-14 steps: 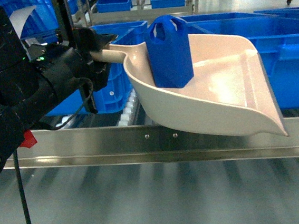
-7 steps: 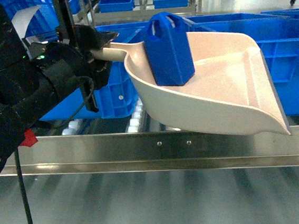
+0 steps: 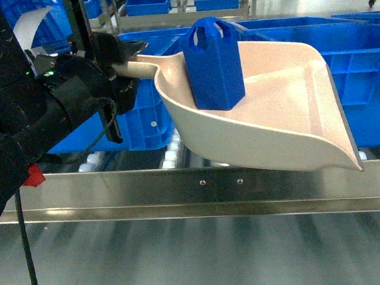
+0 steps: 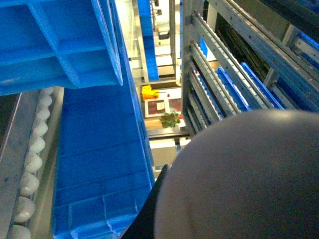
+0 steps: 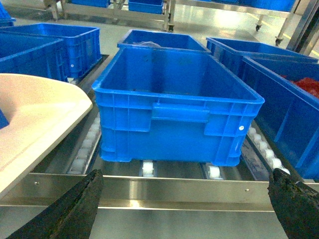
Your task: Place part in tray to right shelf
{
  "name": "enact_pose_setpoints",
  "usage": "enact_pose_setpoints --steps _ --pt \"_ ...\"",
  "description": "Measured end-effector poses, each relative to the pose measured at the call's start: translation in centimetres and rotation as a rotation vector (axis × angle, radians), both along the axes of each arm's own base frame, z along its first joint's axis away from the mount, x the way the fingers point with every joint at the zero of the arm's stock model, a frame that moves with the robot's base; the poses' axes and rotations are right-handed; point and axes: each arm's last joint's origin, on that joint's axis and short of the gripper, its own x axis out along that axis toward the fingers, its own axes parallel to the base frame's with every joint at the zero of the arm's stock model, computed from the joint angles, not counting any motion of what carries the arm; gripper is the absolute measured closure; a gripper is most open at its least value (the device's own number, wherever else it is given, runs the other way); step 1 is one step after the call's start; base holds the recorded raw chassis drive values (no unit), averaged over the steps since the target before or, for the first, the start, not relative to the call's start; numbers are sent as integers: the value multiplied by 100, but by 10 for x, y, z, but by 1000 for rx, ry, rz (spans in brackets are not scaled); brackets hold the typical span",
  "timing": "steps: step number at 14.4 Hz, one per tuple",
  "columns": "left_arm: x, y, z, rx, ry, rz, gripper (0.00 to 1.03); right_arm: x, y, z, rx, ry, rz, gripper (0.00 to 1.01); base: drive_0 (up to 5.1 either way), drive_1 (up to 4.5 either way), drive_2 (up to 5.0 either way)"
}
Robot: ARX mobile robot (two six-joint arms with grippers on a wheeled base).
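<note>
Part (image 3: 215, 64) stood upright inside tray (image 3: 288, 116); left gripper (image 3: 120, 61) clamped tray's handle above shelf (image 3: 201, 192); right gripper (image 5: 184, 199) spread wide.

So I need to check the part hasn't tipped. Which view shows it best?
The head view: the part stands upright and whole in the tray. The right wrist view catches only a blue sliver of it at the left edge. The left wrist view shows none of it.

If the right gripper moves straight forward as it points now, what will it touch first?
Probably the big blue crate on the shelf ahead of the open right gripper, though depth is uncertain and the shelf's front rail lies nearer, lower.
</note>
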Motion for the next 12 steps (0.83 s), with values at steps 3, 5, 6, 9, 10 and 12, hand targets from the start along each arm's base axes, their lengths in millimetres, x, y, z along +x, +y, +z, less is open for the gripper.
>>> enact_pose_setpoints --steps 3,5,6,9,10,12 --pt "0 0 0 0 0 -1 91 0 0 0 0 0 0 3 0 0 0" --pt "0 0 0 0 0 0 91 0 0 0 0 0 0 3 0 0 0" --pt "0 0 0 0 0 0 91 0 0 0 0 0 0 3 0 0 0" --pt "0 0 0 0 0 0 91 0 0 0 0 0 0 3 0 0 0" --pt "0 0 0 0 0 0 91 0 0 0 0 0 0 3 0 0 0" --pt "0 0 0 0 0 0 91 0 0 0 0 0 0 3 0 0 0"
